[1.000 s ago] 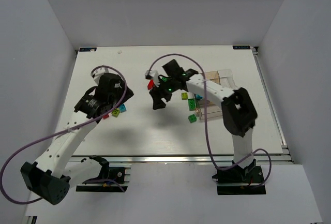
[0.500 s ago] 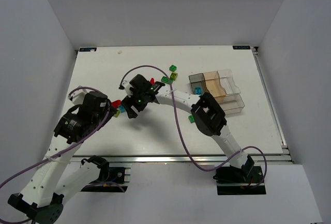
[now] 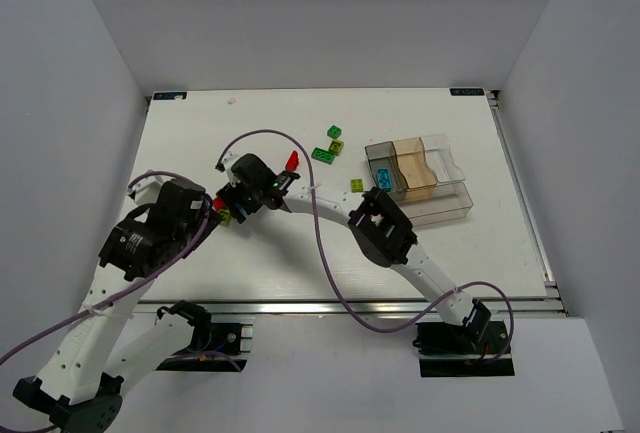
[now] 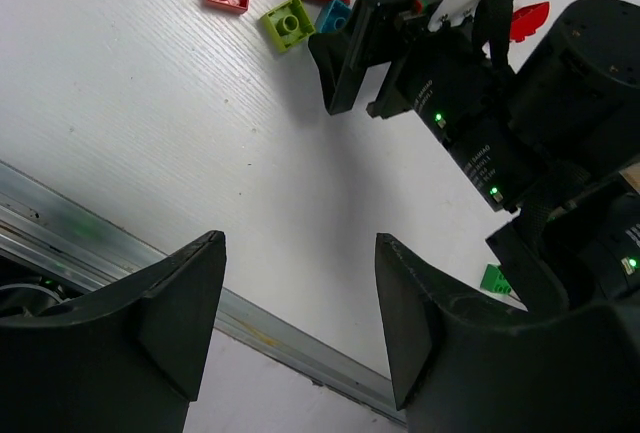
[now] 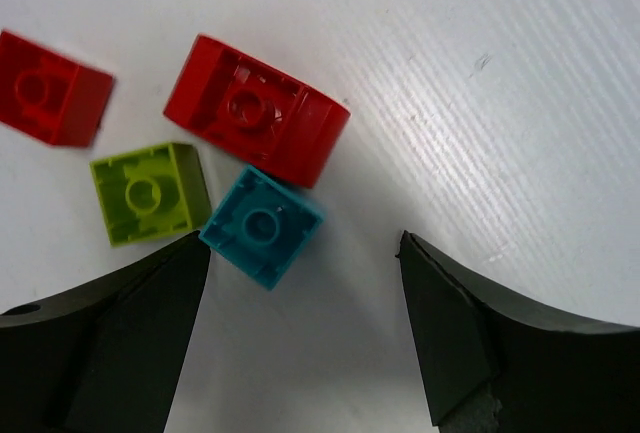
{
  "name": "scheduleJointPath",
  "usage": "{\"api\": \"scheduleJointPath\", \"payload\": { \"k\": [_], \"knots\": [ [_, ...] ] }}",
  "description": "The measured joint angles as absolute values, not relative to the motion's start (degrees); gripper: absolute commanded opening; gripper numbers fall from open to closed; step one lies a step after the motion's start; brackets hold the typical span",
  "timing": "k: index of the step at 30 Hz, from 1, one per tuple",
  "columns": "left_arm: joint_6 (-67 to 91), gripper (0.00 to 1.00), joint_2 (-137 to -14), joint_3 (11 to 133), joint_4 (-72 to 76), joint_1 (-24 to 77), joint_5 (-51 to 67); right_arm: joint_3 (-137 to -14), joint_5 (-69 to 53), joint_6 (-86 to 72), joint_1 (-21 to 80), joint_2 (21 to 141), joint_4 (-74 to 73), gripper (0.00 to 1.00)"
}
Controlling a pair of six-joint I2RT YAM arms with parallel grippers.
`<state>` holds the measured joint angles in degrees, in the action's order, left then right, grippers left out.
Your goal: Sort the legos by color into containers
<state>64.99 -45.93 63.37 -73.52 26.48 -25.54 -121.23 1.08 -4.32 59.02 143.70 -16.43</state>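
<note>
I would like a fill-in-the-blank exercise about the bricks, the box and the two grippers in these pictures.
The right wrist view shows red bricks, and their number is ___. The right gripper is down beside them with its jaws ___. The brick visible inside the box is light ___. The left gripper holds ___.
Missing words: two; open; blue; nothing.
</note>
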Motion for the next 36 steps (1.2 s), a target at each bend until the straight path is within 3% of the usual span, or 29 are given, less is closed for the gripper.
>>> {"api": "scheduleJointPath", "payload": {
  "k": [5,11,18,19,20,23,24,25,28,30,31,32,36],
  "knots": [
    [64.95,0.71,-45.87,63.88,-74.41,26.87,-25.54,-123.13,3.99,-4.40,59.53,145.60,-13.78,0.78],
    [64.77,0.71,-45.95,64.25,-75.55,26.87,-25.63,-123.76,8.71,-3.99,60.90,146.89,-11.31,0.66],
    [64.55,0.70,-44.99,62.43,-74.96,26.87,-25.45,-121.30,9.82,-3.46,61.93,146.47,-7.53,0.40],
    [64.53,0.69,-44.69,61.60,-74.74,26.87,-25.30,-120.09,9.67,-3.16,61.91,145.93,-6.63,0.33],
    [64.55,0.68,-44.31,60.58,-74.32,26.87,-25.06,-118.54,9.17,-2.94,61.82,145.03,-5.74,0.17],
    [64.90,0.58,-43.31,57.21,-73.01,26.87,-24.38,-111.66,6.83,-2.20,61.14,140.92,-4.03,0.00],
    [65.04,0.52,-42.98,56.01,-72.51,26.87,-24.16,-109.43,5.89,-2.02,60.77,139.33,-4.05,0.00],
    [65.34,0.39,-42.74,54.89,-71.92,26.87,-23.90,-107.68,5.21,-1.91,60.42,137.97,-4.19,0.00],
    [65.82,0.31,-42.46,52.34,-69.76,26.87,-22.94,-102.45,0.91,-1.34,58.39,133.27,-5.21,0.00],
    [65.78,0.33,-43.24,50.76,-67.81,26.87,-22.02,-100.03,-3.57,-0.69,56.07,129.14,-7.64,0.00],
    [65.71,0.39,-44.05,49.98,-66.61,26.87,-21.56,-99.50,-5.61,0.05,54.76,127.04,-9.04,0.00],
    [65.47,0.55,-45.12,49.25,-65.39,26.87,-21.12,-99.26,-8.19,0.82,53.15,124.66,-10.83,0.00],
    [63.86,0.68,-52.10,47.33,-59.77,26.50,-19.03,-97.19,-17.96,4.64,45.06,113.47,-15.31,0.00]
  ]
}}
